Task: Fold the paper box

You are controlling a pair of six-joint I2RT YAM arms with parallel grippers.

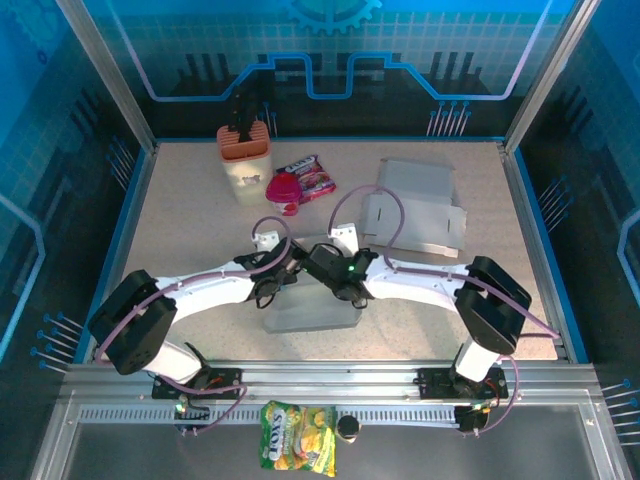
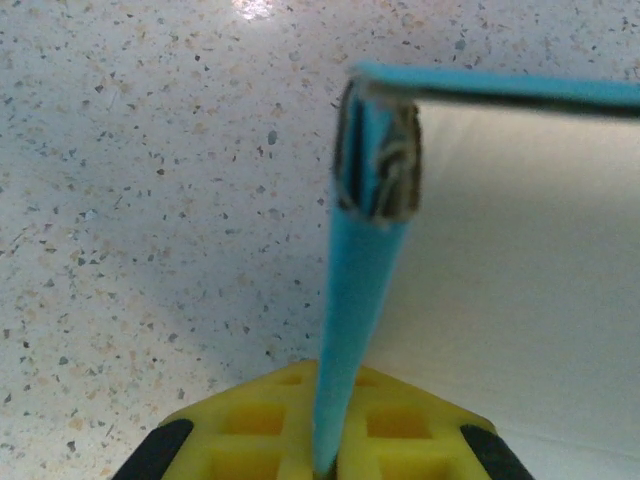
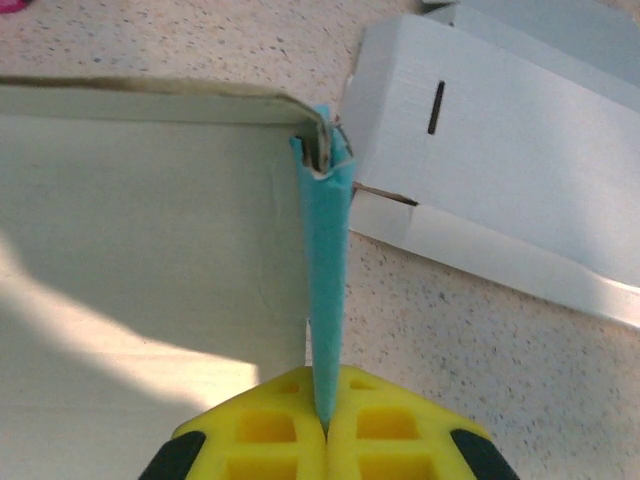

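The box (image 1: 310, 315) is seen in the middle of the table (image 1: 180, 230). Its thin wall is pinched tight by the left gripper (image 2: 375, 170), its corner by the right gripper (image 3: 322, 160). It is likely light, bendy and easily torn; walls are best held near folds.

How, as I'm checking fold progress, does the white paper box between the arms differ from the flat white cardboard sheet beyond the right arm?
The white paper box has walls standing up; the flat white cardboard sheet lies spread flat. The box is pinched at two corners by the left end effector and right end effector; the sheet lies untouched. Both are pale cardboard.
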